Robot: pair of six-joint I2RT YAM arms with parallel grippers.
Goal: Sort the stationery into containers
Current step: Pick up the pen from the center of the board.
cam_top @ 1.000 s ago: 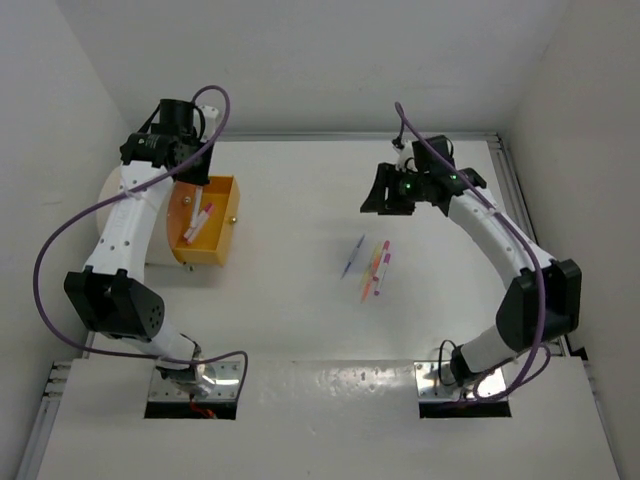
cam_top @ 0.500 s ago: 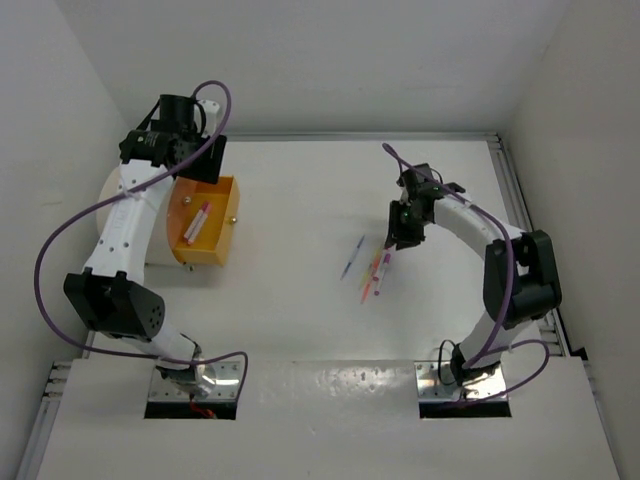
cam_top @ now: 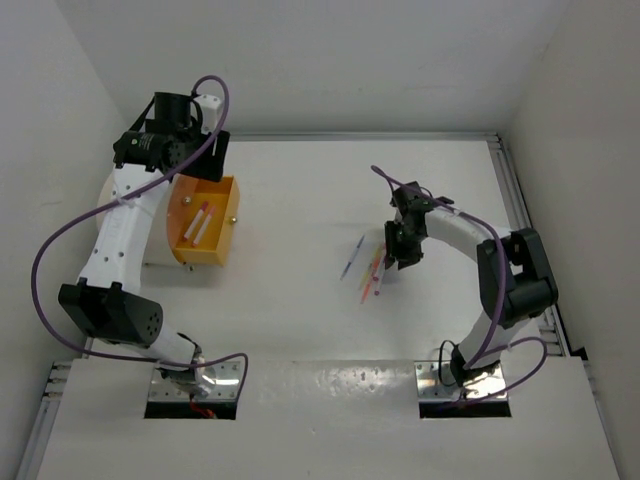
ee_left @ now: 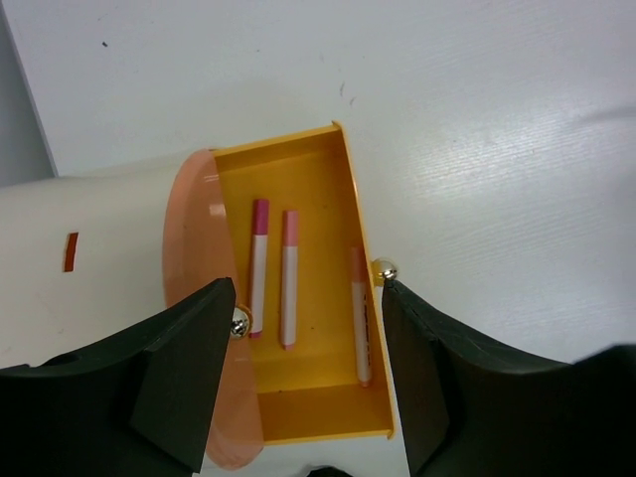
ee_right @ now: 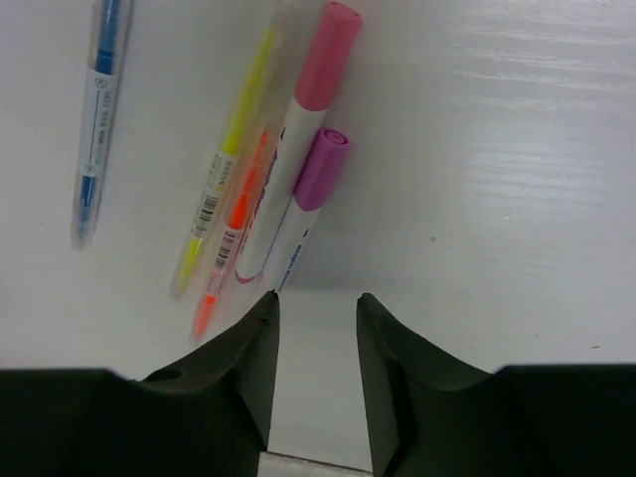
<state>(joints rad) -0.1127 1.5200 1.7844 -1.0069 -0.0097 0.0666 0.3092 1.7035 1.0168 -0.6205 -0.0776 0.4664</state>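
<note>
My left gripper (ee_left: 306, 293) hangs open above the orange bin (ee_left: 348, 179) fixed to the white drum (ee_left: 79, 248). Two pink-white pens (ee_left: 289, 278) lie in that bin, and nothing is between my fingers. In the top view the bin (cam_top: 234, 215) sits just below my left wrist. My right gripper (ee_right: 316, 298) is low over the table, open and empty. Its left fingertip (ee_right: 266, 308) is at the tail of a purple-capped white pen (ee_right: 308, 199). Beside that lie a pink-white pen (ee_right: 303, 129), an orange pen (ee_right: 234, 243), a yellow pen (ee_right: 224, 169) and a blue pen (ee_right: 99, 109).
The drum's round orange face (ee_left: 194, 248) stands against the bin's left side. In the top view the loose pens (cam_top: 375, 265) lie mid-table, with my right gripper (cam_top: 398, 248) at their right. White walls close in the table on three sides.
My left gripper has opened over the bin, and a pen now lies there. My right arm has swung down to the loose pens, its jaws narrower.
</note>
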